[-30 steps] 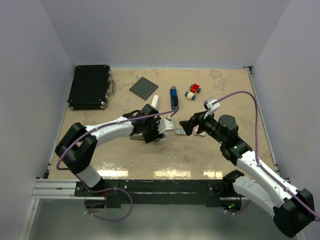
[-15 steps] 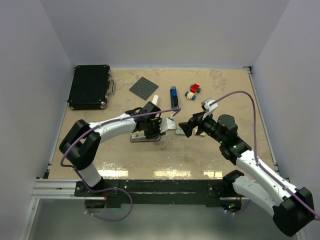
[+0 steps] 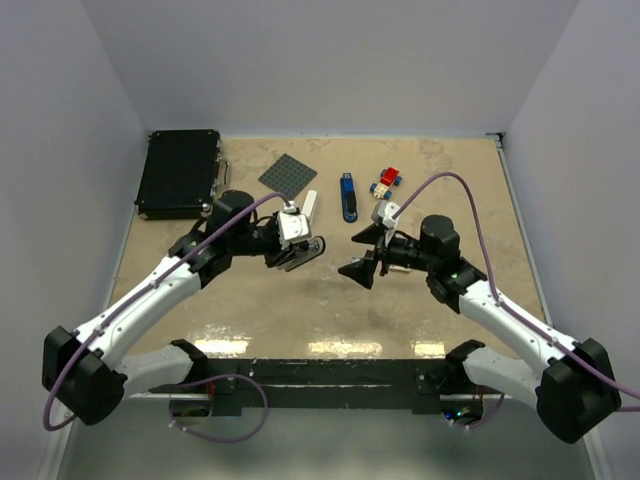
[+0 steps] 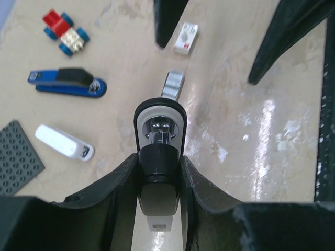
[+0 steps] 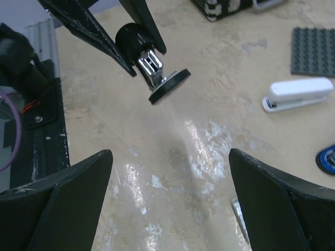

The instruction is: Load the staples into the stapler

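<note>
Left claw (image 4: 159, 161) clamps partway shut on the black stapler (image 4: 159, 123), raised over the table (image 3: 300, 320); right claw (image 3: 361, 256) gapes wide, empty.
The staples (image 4: 172, 84) lie on the table beyond the stapler's nose, near a white red-marked piece (image 4: 186, 38); overhead, the right claw hides them.

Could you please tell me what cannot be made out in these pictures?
1. Top view: the tiny grey and white staples boxes are hidden under the right fingers; only the left wrist view shows them both.
2. Left wrist view: the left fingers cover the black and silver stapler's rear; whether it is loaded is unclear.
3. Right wrist view: the blue stapler is cut off by the right edge.
</note>
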Robot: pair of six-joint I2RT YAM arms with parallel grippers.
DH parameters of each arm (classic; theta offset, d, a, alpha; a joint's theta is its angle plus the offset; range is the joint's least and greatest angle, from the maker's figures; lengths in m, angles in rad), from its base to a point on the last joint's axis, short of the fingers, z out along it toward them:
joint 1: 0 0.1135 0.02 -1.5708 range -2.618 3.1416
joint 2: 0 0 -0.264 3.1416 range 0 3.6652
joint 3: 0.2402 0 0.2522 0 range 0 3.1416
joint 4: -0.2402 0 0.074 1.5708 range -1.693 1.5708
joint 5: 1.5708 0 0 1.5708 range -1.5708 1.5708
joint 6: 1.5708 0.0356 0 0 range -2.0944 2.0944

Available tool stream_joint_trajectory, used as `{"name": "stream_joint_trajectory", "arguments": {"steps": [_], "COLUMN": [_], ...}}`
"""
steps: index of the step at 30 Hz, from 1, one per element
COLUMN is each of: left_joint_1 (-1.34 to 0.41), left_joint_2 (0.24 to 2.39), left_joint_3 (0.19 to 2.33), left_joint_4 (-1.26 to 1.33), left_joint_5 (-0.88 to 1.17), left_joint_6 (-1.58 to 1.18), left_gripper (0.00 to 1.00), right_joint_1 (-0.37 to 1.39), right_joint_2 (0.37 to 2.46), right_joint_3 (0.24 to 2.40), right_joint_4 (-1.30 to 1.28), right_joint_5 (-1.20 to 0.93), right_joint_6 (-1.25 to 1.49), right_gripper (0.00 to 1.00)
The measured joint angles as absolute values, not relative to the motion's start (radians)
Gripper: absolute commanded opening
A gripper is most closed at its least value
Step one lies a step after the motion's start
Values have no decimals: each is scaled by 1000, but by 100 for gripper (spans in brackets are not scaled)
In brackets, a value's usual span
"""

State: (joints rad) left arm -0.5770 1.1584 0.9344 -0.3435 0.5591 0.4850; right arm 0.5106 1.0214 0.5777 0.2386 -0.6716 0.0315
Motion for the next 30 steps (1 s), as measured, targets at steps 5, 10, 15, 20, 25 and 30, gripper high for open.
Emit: {"name": "stream_joint_trajectory", "arguments": {"steps": [5, 10, 15, 20, 25, 30], "left_joint_1": [-583, -583, -583, -583, -583, -583], "left_joint_2": [1074, 1065, 1025, 990, 989, 989], "left_joint_3": [904, 887, 857, 839, 837, 837], "left_joint_4": [-289, -262, -197, -113, -70, -68], "left_joint_5": [671, 726, 745, 776, 793, 801], "left_joint_6": [418, 361, 295, 237, 200, 192], "left_gripper": [0, 0, 0, 0, 0, 0], "right_joint_1": [534, 584, 613, 630, 642, 644], "right_joint_2": [1082, 1131, 1174, 1200, 1217, 1217], "right_joint_3": [693, 781, 822, 823, 836, 841], "right_joint_4": [231, 228, 196, 171, 150, 135], "right_joint_5": [-771, -849, -891, -913, -926, -933], "right_joint_6": [-56, -126, -176, -199, -209, -214], "right_gripper": [98, 98, 90, 79, 69, 66]}}
